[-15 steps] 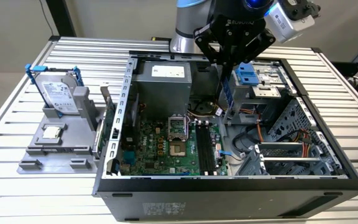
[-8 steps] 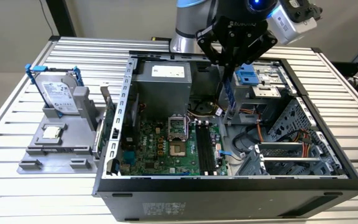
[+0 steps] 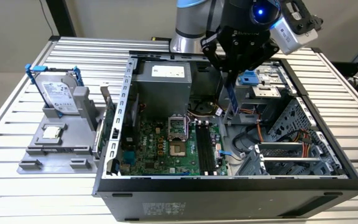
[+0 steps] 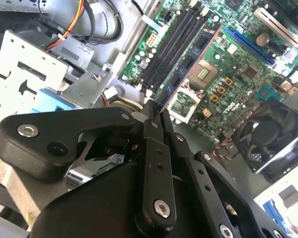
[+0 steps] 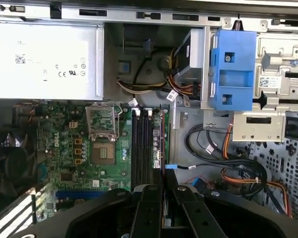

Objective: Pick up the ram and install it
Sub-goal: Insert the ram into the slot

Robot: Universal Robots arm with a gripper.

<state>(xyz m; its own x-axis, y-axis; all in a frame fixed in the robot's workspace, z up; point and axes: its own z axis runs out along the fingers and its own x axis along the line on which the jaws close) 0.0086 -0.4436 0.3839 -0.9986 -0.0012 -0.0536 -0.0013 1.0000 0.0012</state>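
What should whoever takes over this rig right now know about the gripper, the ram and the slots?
Gripper: shut on the ram, which hangs upright below it over the open case.
Slots: the long black ones on the motherboard look empty. The ram is held above the board, clear of them.
Done: ram picked up and held over the case.
Left: ram not yet seated in a slot.

Ram (image 3: 232, 100) dark blue; claw (image 3: 232, 70) black; motherboard (image 3: 160, 140) green.
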